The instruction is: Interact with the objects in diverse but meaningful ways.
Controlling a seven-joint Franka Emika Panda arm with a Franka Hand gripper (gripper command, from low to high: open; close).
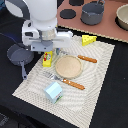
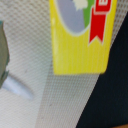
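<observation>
Gripper fingers are hidden under the white wrist housing in the exterior view, so how far they are parted cannot be told; the arm is seen poised right above the yellow box. That box is a small block with a red label, and it lies flat on the pale woven placemat, just beside the round tan wooden plate on the exterior view's left of it. An orange-handled knife is laid against the plate's far edge and an orange-handled fork along its near edge. A pale blue-and-white milk carton, boxy with a slanted top, is placed nearer the camera than the plate. The yellow holed cheese wedge is set beyond the plate, at the mat's far edge. A grey pan is seen off the mat, beyond the box from the plate, and a grey pot on the brown board far behind.

From the wrist view, one finger's tip is shown at the left edge. The box is seen flat-faced and glossy yellow, with a red ribbon-shaped label bearing white lettering too blurred to be read and a round grey-green picture. It is rested on the fine mesh weave of the mat
</observation>
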